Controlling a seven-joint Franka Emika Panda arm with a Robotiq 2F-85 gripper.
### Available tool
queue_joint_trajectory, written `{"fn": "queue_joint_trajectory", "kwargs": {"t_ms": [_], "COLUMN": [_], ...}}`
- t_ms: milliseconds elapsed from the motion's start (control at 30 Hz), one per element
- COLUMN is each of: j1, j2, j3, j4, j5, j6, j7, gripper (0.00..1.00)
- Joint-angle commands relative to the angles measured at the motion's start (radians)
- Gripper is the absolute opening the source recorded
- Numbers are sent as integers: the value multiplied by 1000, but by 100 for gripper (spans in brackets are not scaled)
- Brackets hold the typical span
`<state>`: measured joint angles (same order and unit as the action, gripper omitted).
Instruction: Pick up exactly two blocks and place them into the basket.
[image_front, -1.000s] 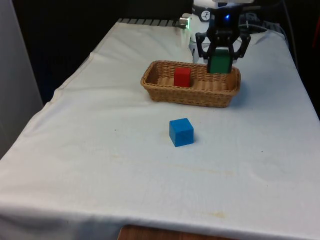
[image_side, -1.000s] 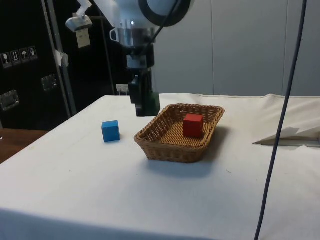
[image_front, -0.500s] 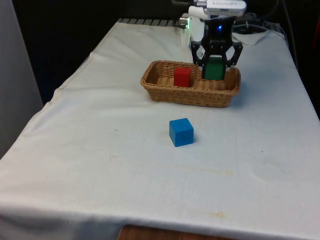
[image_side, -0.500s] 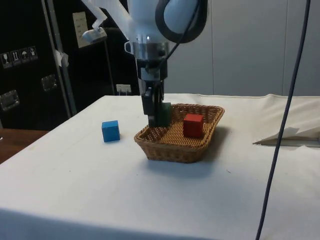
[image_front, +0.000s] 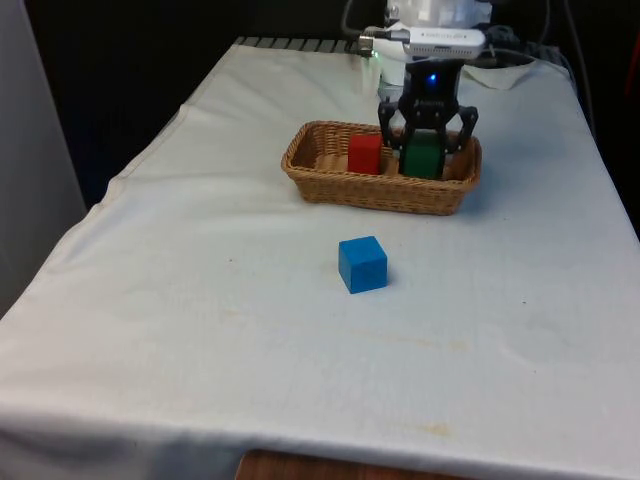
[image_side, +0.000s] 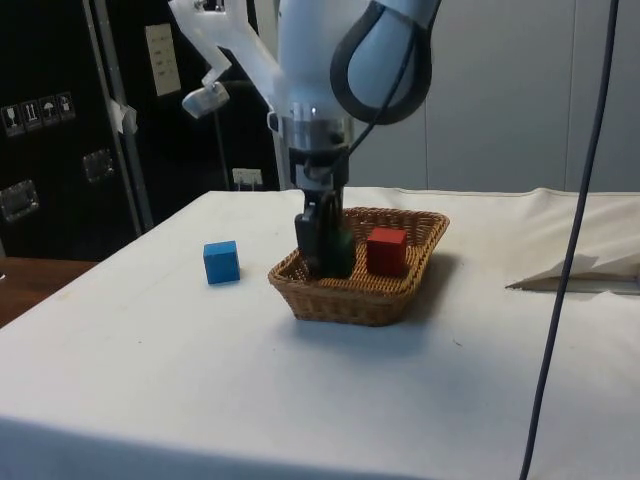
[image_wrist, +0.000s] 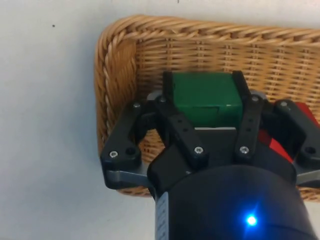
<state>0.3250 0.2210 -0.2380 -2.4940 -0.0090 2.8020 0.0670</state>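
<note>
Gripper pinching green block inside basket, upper centre of front frame, beside red block. Blue block mid-frame on cloth.

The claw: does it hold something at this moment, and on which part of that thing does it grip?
The claw holds the green block, with one finger on each of two opposite side faces, inside the basket next to the red block.

Probably a lab: a cloth-draped table before dark cabinets and hanging cables.
</note>
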Motion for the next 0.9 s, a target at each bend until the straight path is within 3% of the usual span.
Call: {"fn": "queue_joint_trajectory", "kwargs": {"t_ms": [0, 200, 367, 400, 567, 800, 867], "j1": [6, -3, -4, -7, -11, -12, -7], "j2": [13, 37, 43, 41, 41, 41, 19], "j3": [-9, -6, -10, -7, -6, -5, -12], "j4": [-5, -13, -9, -15, -16, -16, -13], "j5": [-13, -2, 0, 4, 6, 7, -2], "j6": [28, 64, 59, 70, 70, 70, 46], "j7": [21, 20, 17, 13, 10, 9, 15], "gripper": [3, 3, 48, 48, 100, 100, 100]}}
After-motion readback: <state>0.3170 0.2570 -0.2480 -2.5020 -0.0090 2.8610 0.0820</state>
